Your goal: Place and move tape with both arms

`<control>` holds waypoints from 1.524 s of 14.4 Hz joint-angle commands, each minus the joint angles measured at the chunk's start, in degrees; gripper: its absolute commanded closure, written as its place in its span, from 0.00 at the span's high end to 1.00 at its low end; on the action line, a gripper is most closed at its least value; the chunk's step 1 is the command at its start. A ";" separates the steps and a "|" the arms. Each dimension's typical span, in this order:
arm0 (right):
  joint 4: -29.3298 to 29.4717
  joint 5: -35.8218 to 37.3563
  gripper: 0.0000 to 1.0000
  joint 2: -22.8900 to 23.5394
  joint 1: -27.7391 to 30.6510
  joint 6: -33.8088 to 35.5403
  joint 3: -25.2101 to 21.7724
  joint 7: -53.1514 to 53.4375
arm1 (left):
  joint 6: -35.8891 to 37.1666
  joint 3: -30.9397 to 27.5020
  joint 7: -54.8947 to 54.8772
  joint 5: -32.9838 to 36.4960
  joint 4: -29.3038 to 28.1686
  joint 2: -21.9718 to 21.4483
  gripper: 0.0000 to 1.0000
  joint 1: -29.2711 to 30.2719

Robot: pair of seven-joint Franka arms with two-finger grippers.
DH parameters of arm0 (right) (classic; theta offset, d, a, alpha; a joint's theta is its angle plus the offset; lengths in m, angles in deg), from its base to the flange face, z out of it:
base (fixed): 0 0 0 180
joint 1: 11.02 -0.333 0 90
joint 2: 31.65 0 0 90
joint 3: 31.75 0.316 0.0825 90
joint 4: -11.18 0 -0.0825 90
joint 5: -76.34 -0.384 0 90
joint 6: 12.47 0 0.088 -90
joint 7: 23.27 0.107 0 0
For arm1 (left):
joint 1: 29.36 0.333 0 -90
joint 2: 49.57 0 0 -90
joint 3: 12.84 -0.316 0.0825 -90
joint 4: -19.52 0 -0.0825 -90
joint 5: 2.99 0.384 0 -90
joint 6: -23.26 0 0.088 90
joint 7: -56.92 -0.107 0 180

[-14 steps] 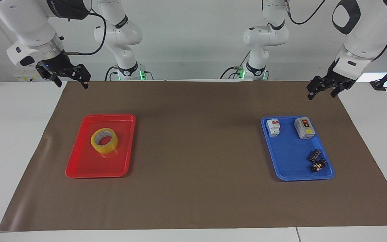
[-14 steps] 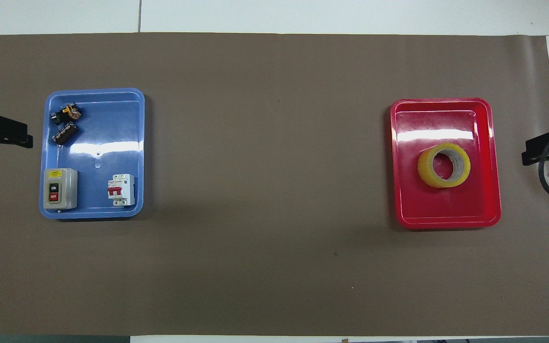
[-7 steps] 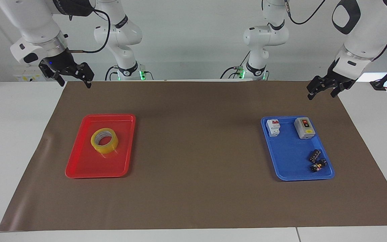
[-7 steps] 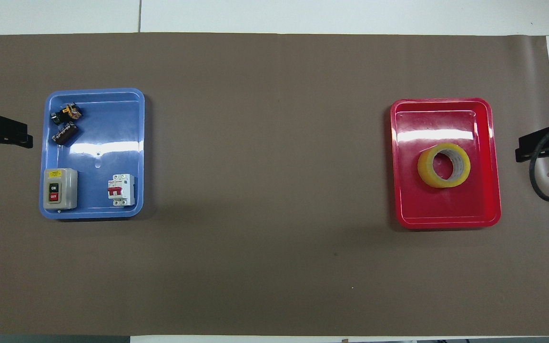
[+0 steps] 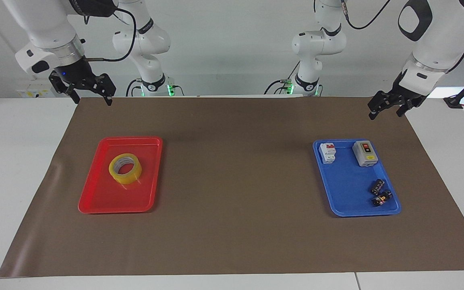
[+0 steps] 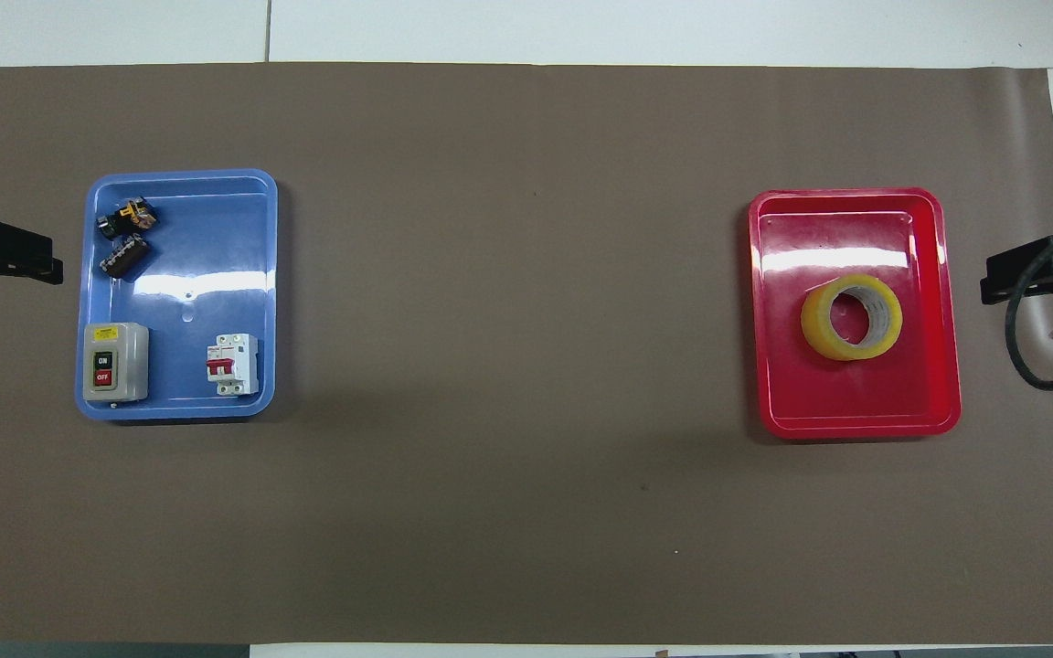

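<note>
We see the tape point(image 5: 125, 168) lying flat in the red tray point(image 5: 95, 199), toward the right arm's end of the tabletop point(image 5: 232, 225). Both pincers hang spread wide: right pincer point(image 5: 90, 98) over the brown mat's end, left pincer point(image 5: 386, 112) waiting over the other end.

A brown paper sheet point(image 5: 232, 241) covers most of the white table point(image 5: 14, 169), and on it, below and well apart from the grippers, lie a red tray point(image 5: 95, 201) toward the right arm's end and a blue tray point(image 5: 344, 189) toward the left arm's end. In the blue tray, the grey switch box point(image 5: 365, 153) and the white breaker point(image 5: 328, 153) sit at the end farther from the left gripper. Two small dark parts point(image 5: 380, 193) lie at the tray's end nearer to it.
</note>
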 commanded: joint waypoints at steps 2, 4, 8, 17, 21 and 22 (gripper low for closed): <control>0.16 -0.48 1.00 0.09 0.54 -0.17 0.37 0.12 | -0.52 0.01 -0.50 -1.38 -1.45 -1.33 1.00 0.50; -0.01 -0.49 1.00 -0.09 0.45 -0.17 0.37 0.21 | -0.52 0.01 -0.50 -1.38 -1.45 -1.33 1.00 0.50; 0.07 -0.40 1.00 -0.09 0.45 -0.17 0.46 -0.23 | -0.52 0.01 -0.50 -1.38 -1.45 -1.33 1.00 0.50; -0.10 -0.57 1.00 -0.09 0.45 -0.35 1.08 -0.76 | -0.52 -0.08 -0.50 -1.38 -1.45 -1.33 1.00 0.50; -0.10 -0.49 1.00 -0.09 0.45 -0.35 1.16 -1.02 | -0.52 -0.08 -0.50 -1.38 -1.45 -1.33 1.00 0.50; -0.10 -0.49 1.00 -0.09 0.45 -0.43 1.16 -1.02 | -0.52 -0.08 -0.50 -1.38 -1.45 -1.33 1.00 0.42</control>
